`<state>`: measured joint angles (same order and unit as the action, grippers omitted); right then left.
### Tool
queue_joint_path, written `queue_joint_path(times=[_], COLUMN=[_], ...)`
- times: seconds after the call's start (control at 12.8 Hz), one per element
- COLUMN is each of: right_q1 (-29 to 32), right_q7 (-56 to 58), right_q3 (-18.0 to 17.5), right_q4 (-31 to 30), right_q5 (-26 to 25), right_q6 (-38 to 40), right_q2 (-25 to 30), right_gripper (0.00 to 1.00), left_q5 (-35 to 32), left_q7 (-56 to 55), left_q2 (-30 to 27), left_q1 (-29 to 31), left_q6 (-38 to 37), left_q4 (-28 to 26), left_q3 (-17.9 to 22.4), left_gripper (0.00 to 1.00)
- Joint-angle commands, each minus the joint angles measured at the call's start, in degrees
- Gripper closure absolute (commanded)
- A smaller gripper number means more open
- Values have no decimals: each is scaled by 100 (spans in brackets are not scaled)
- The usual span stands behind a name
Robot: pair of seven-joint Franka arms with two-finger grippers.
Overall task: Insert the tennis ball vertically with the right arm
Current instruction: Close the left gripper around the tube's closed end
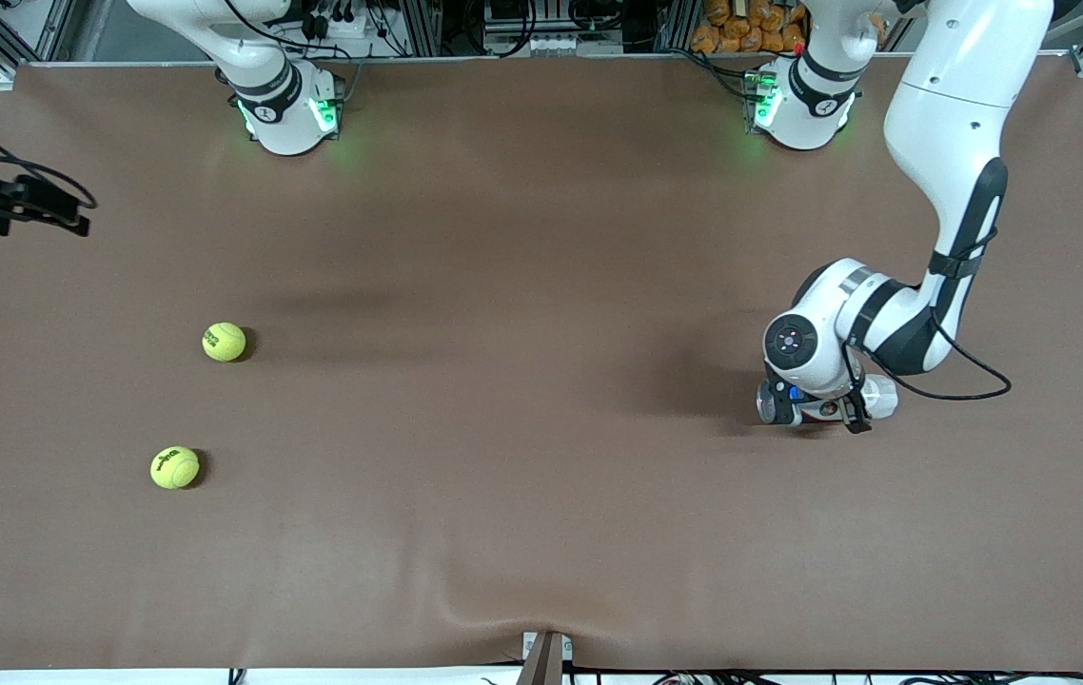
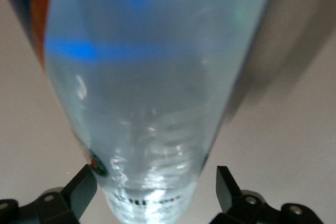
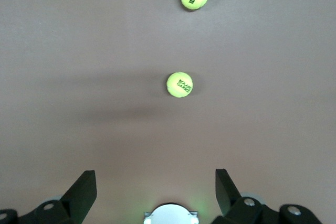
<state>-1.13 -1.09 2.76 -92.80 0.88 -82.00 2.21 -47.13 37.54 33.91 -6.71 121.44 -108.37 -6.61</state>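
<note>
While bent low, left claw (image 1: 813, 411) around tube (image 2: 142, 103)

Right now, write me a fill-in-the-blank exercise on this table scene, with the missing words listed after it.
1. The number of tennis balls on the brown table is ____.
2. A clear plastic tube lies between the fingers of the ____ gripper.
3. The right gripper has its fingers ____, holding nothing.
4. Both balls, the farther ball and the nearer ball, lie toward the ____ arm's end of the table.

Missing words: two; left; open; right
</note>
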Motion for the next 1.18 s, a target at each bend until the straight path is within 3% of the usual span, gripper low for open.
queue_joint_path(times=[0.0, 0.47, 0.71, 0.94, 1.1], right_q1=[-54, -98, -81, -45, -54], right_q7=[-286, -313, -313, -313, -313], right_q3=[23, 14, 14, 14, 14], right_q4=[69, 69, 52, 26, 43], right_q5=[-53, 26, 26, 26, 35], right_q6=[210, 281, 351, 387, 378], right_q2=[42, 24, 25, 16, 25], right_gripper=[0, 0, 0, 0, 0], left_q5=[-60, -60, -60, -60, -60], left_q7=[104, 166, 341, 359, 368], left_q2=[-78, -78, -87, -78, -78], left_q1=[267, 741, 864, 917, 917], left_q6=[187, 195, 222, 345, 345], left_q4=[-123, -140, -132, -149, -158], left_q3=[-191, -639, -666, -666, -710], left_gripper=[0, 0, 0, 7, 19])
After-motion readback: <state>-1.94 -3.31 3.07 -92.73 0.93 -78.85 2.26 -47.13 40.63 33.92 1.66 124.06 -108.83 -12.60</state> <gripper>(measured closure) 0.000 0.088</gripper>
